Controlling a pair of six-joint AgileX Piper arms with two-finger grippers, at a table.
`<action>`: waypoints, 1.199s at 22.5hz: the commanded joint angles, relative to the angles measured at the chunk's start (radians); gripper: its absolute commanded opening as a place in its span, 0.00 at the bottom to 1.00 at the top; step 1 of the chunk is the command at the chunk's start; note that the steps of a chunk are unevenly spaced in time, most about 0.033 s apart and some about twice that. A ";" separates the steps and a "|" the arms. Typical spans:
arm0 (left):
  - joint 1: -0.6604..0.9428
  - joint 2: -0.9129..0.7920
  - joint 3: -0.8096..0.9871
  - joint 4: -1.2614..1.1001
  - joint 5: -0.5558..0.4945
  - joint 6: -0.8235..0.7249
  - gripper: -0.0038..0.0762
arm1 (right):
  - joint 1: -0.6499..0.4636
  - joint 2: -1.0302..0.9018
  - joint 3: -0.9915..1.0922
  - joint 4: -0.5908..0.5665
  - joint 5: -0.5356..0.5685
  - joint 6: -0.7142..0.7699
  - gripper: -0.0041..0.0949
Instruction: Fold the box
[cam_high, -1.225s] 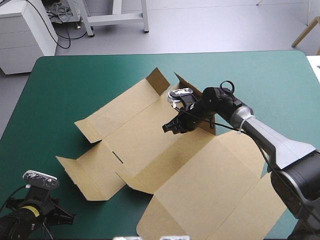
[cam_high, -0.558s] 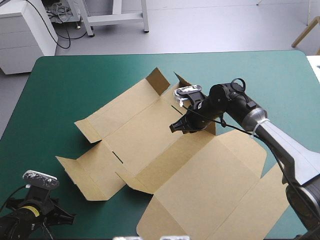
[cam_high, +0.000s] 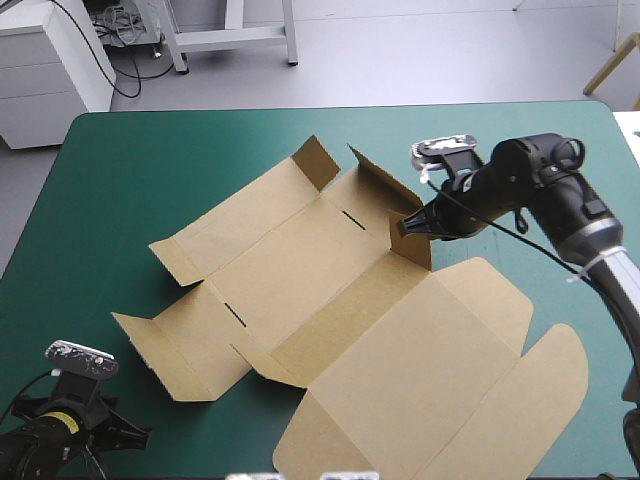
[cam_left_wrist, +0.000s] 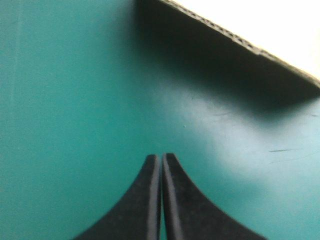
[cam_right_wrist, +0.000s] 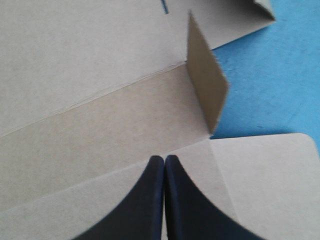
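The brown box (cam_high: 300, 270) lies opened out as a flat cut sheet across the middle of the teal-green cover, its lid panel (cam_high: 420, 370) toward the near right. A small side flap (cam_high: 417, 245) stands upright at the sheet's right side, and two more flaps (cam_high: 320, 160) are raised at the far end. My right gripper (cam_high: 405, 227) is shut and empty, its tip just above that upright flap (cam_right_wrist: 205, 85); in its wrist view the gripper (cam_right_wrist: 164, 157) hovers over the board (cam_right_wrist: 100, 65). My left gripper (cam_left_wrist: 161, 156) is shut over bare cover at the near left corner (cam_high: 140, 433).
A raised edge of the brown board (cam_left_wrist: 240, 35) lies a short way ahead of the left gripper. Bare teal-green cover (cam_high: 150, 170) stretches along the far side and the right of the sheet.
The right gripper has drawn back to the right, from over the box's middle panel to the upright side flap. The left arm has stayed still.
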 joint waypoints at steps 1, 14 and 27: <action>0.000 0.008 -0.026 -0.006 -0.041 -0.008 0.04 | -0.067 -0.096 -0.036 0.008 -0.010 -0.025 0.02; 0.000 0.008 -0.026 -0.006 -0.043 -0.008 0.04 | -0.108 -0.303 0.062 -0.006 -0.010 -0.036 0.02; 0.000 0.008 -0.026 -0.006 -0.047 -0.008 0.04 | -0.108 -0.301 0.066 -0.017 -0.011 -0.077 0.32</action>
